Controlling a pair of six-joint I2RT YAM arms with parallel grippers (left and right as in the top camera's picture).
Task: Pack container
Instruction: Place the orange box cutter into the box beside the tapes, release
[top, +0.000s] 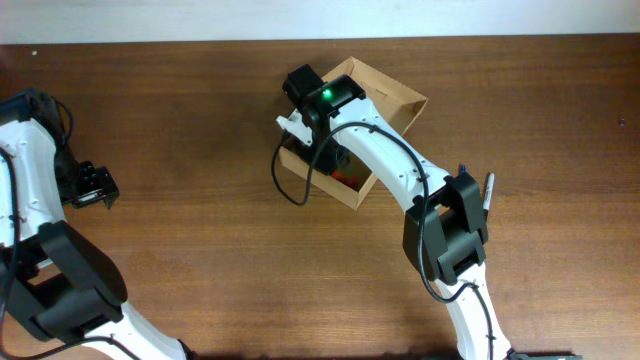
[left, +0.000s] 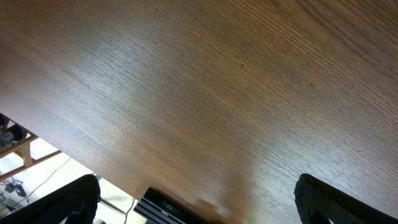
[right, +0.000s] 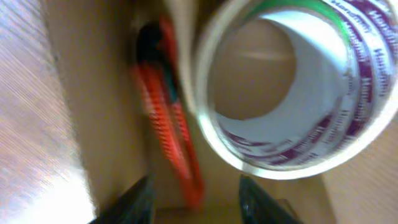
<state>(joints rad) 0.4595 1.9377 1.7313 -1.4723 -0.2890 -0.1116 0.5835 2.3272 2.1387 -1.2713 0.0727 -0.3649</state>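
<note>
Right gripper (right: 200, 200) — fingers apart — is inside the container (top: 404, 99) near a tape roll (right: 283, 146); left gripper (left: 198, 204) also spread wide

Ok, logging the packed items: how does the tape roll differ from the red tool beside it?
The tape roll is a wide ring, white core with purple print; the red tool is a long narrow bar, orange-red and black. The roll faces its hole to the camera; the tool lies lengthwise beside it. Both appear inside the cardboard container.
</note>
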